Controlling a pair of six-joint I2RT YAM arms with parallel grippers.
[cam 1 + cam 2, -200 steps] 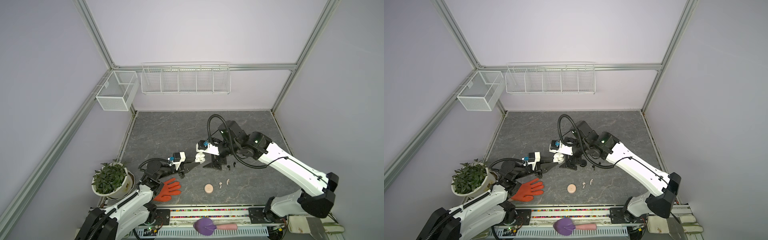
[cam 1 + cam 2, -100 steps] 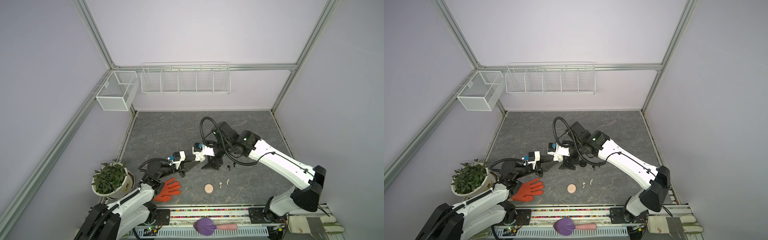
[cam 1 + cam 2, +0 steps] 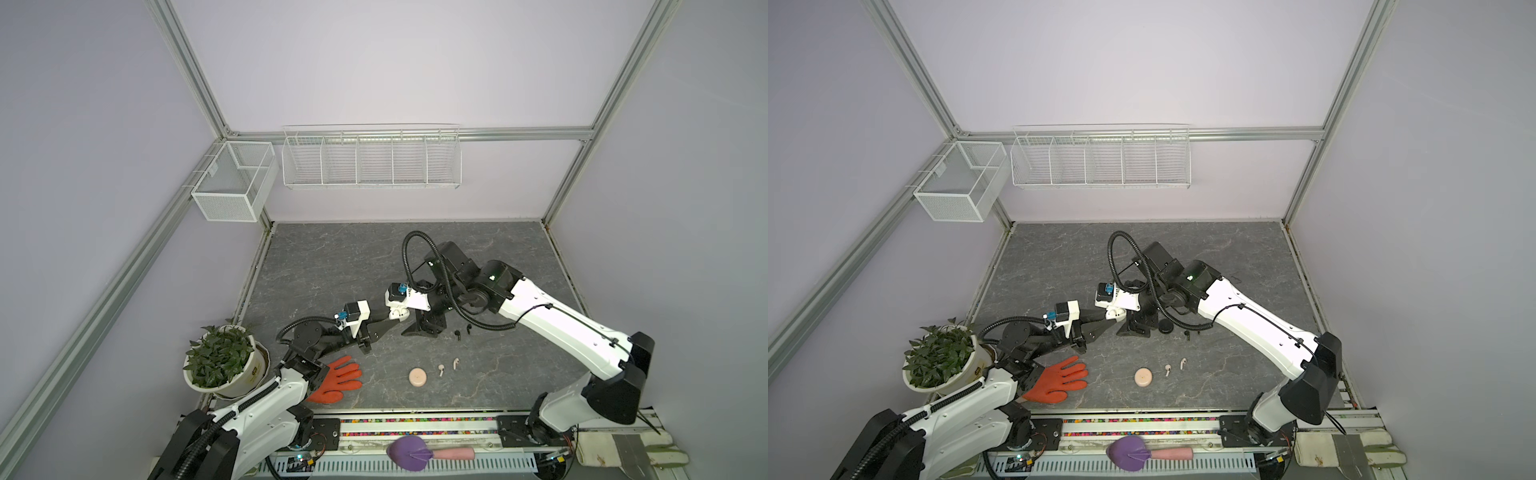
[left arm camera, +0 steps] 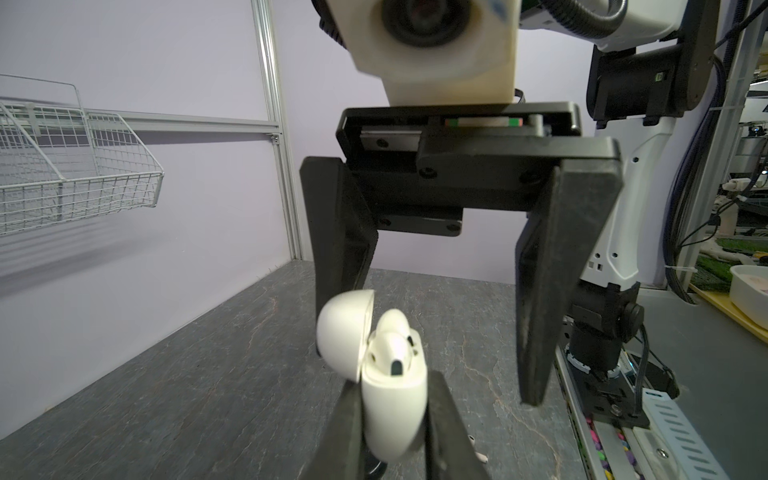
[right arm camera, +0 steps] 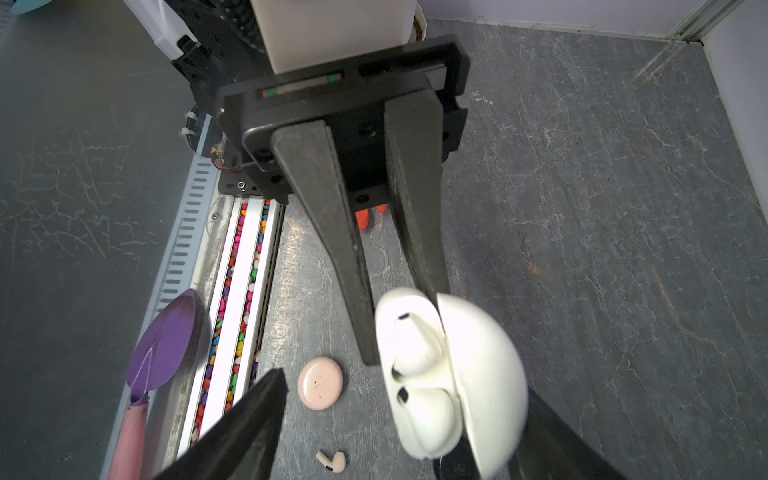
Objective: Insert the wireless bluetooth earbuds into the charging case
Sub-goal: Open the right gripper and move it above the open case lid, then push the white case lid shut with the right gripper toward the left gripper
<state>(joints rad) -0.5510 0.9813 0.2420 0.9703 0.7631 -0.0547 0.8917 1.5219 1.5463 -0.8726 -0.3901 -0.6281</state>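
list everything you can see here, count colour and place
white charging case: 1, white, lid open, held above the table
white earbuds: 2, white, seated in that case
black earbuds: 2, black, on the table beside the right arm
pink earbuds: 2, pale pink, table front
pink round puck: 1, pink, beside the pink earbuds
black round puck: 1, black, under the right arm
orange glove: 1, orange, front left
potted plant: 1, green, white pot, front-left corner
purple trowel: 1, purple, pink handle, front edge
wire rack: 1, white, back wall
mesh box: 1, white, left wall
left gripper: shut on the case
right gripper: open, straddling the case
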